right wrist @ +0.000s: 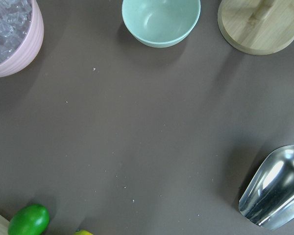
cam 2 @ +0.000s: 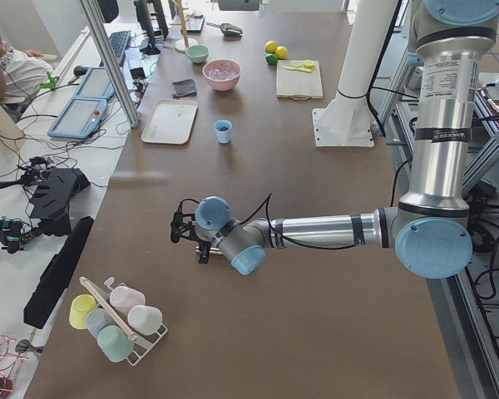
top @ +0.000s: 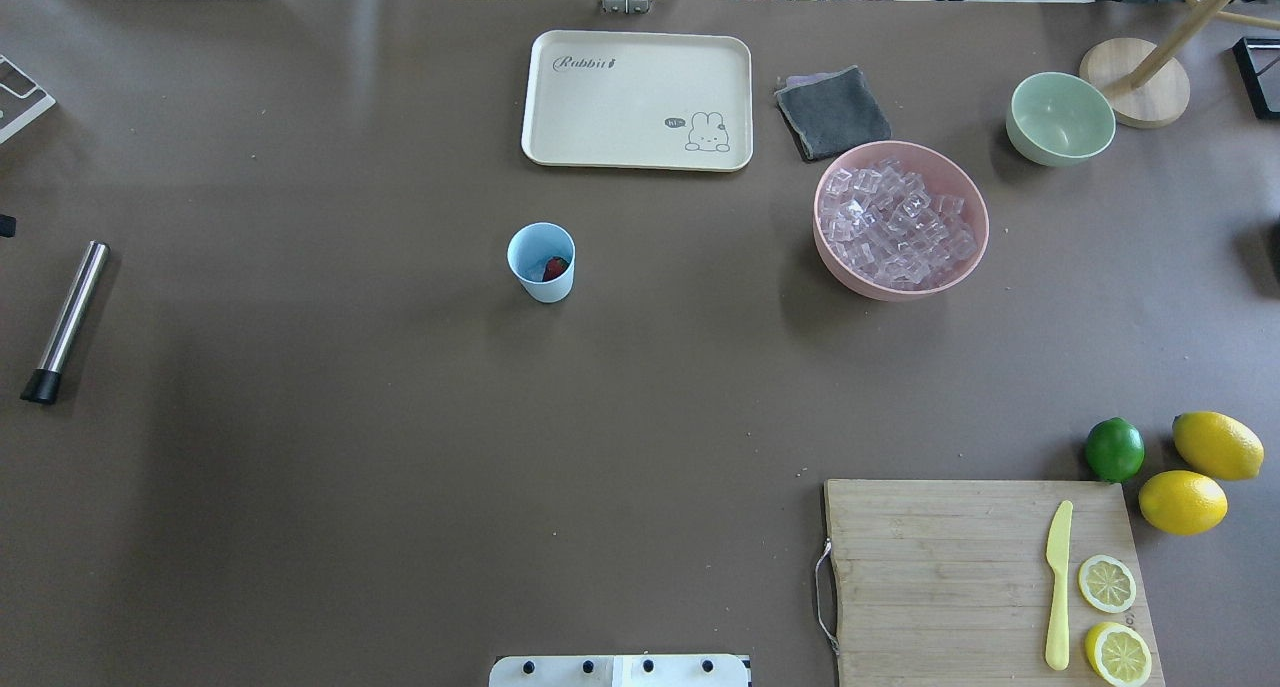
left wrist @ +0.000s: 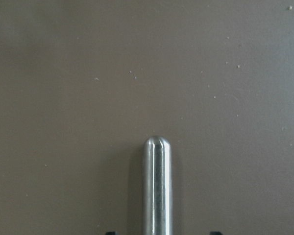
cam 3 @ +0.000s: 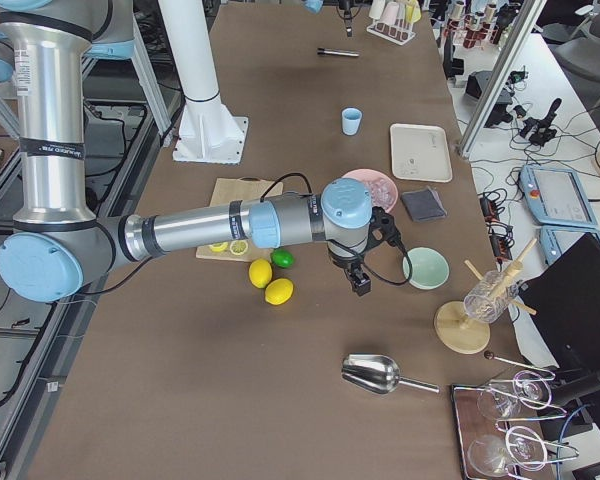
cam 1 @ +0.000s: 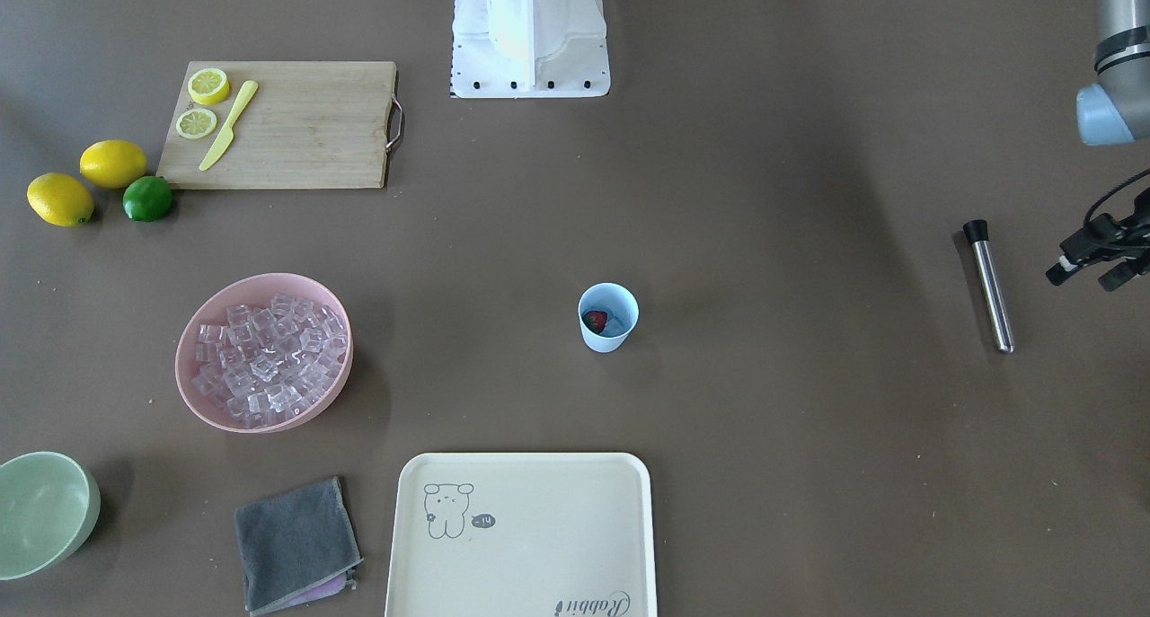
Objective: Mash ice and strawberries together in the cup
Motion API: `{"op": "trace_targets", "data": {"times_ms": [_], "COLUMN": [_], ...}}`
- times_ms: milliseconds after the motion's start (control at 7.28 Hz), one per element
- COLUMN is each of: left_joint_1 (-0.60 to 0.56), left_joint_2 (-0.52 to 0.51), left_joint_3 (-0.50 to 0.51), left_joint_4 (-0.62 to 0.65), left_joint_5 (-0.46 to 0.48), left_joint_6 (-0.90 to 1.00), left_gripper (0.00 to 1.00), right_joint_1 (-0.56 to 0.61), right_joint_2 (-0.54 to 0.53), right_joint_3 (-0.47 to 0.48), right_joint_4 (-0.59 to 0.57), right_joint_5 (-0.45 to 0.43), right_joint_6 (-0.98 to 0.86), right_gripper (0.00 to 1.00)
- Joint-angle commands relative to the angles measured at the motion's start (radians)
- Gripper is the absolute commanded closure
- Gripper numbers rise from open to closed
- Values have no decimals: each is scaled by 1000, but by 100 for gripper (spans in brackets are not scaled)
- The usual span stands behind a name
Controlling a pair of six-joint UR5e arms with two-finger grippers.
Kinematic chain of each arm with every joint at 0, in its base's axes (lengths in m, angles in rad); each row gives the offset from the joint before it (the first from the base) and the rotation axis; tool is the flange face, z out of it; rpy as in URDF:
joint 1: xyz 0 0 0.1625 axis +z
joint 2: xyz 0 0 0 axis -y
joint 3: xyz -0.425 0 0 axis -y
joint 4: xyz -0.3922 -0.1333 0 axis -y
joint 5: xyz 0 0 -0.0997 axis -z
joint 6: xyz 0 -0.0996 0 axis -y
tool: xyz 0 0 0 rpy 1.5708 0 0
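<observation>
The light blue cup (cam 1: 602, 340) stands mid-table, also in the overhead view (top: 548, 289). Inside it lie the red strawberry (cam 1: 594, 319) and some clear ice (cam 1: 614, 328). More ice cubes (top: 897, 227) fill a pink bowl (top: 850, 277). A steel muddler (cam 1: 989, 285) with a black end lies flat at the table's left end. My left gripper (cam 1: 1087, 274) is open and empty, close beside the muddler; in its wrist view the rod (left wrist: 156, 186) lies between the jaws. My right gripper (cam 3: 360, 280) hovers near the green bowl; it is open.
A cream tray (top: 560, 147), a grey cloth (top: 833, 112) and a pale green bowl (top: 1060, 117) sit at the far side. A cutting board (top: 930, 577) holds a yellow knife and lemon slices; lemons and a lime (top: 1114, 449) lie beside it. A metal scoop (right wrist: 274, 188) is near the right gripper.
</observation>
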Motion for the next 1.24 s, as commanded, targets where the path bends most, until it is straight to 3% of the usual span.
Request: {"op": "trace_targets", "data": {"times_ms": [0,412,824,962,1099], "left_joint_1": [-158,-229,-249,-249,-246], "left_joint_2": [0,-67,-44,-31,-28], "left_joint_3": [-61,-249,-279,-280,-288], "left_joint_4": [73,458,697,713,742], "left_joint_5": [-119,-113,-84,16,45], "left_joint_6": [83,246,493,537,543], "left_gripper": [2,2,2,2,2], "right_joint_1": [0,0,-2,-2,-2], "right_joint_2": [-14,-16,-28,-26,-20], "right_joint_3": [-1,-15,-17,-17,-20], "right_joint_4": [0,0,0,2,0], "right_joint_5": [0,-1,-35,-47,-50], "right_joint_6": [-2,0,0,0,4], "right_gripper": [1,1,1,1,1]}}
